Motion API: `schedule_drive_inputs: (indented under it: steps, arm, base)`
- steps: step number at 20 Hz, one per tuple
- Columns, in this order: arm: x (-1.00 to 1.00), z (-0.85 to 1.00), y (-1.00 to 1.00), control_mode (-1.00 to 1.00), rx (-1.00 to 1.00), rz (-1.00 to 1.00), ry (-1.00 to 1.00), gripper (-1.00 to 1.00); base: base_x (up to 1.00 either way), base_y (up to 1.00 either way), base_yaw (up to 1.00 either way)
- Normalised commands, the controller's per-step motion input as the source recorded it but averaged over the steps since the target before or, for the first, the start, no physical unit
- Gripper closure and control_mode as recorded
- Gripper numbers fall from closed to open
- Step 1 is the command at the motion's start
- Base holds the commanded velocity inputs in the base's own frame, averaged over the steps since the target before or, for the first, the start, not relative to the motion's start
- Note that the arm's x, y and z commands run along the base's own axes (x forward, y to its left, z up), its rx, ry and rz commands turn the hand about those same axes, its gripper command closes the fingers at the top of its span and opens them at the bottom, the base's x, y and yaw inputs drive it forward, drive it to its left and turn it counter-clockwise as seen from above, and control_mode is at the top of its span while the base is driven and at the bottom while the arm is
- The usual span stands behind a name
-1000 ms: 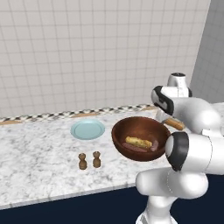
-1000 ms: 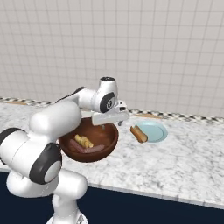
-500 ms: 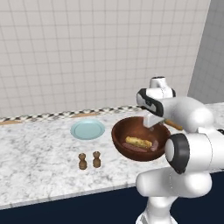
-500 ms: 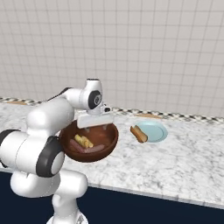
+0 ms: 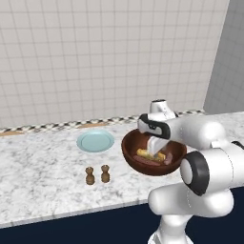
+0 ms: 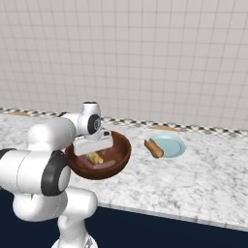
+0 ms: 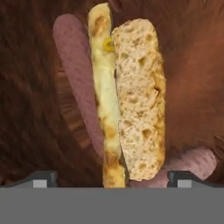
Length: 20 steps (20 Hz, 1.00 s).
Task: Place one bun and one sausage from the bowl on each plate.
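Observation:
The dark reddish-brown wooden bowl stands on the counter in front of me. Inside lie a split bun, a yellowish bun half against it, and two pink sausages. My gripper hangs open, low in the bowl, its fingertips wide apart on either side of the bun and touching nothing. One pale blue plate lies bare to the bowl's left. The other plate carries a brown bun at its near edge.
Two small brown shakers stand near the counter's front edge, left of the bowl. The marble counter runs along a tiled wall with a checkered strip. A grey side wall closes the right end.
The arm has swung from beside the plate with the bun over to the bowl and come down into it. The jaws have stayed open throughout.

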Motion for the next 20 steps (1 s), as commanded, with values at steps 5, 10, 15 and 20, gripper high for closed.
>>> schedule_drive_inputs:
  steps: [5, 10, 15, 20]
  arm:
    - [0.12, -0.38, 0.15, -1.00, 0.05, 0.14, 0.01, -1.00]
    - [0.27, -0.36, 0.15, -1.00, 0.03, 0.09, 0.00, -1.00]
    - [0.01, -0.06, 0.03, -1.00, 0.05, 0.09, -0.18, 1.00]
    - [0.00, 0.23, 0.00, -1.00, 0.07, 0.02, -0.31, 1.00]
  base:
    - [0.00, 0.00, 0.00]
    - [0.00, 0.00, 0.00]
    - [0.00, 0.00, 0.00]
    - [0.00, 0.00, 0.00]
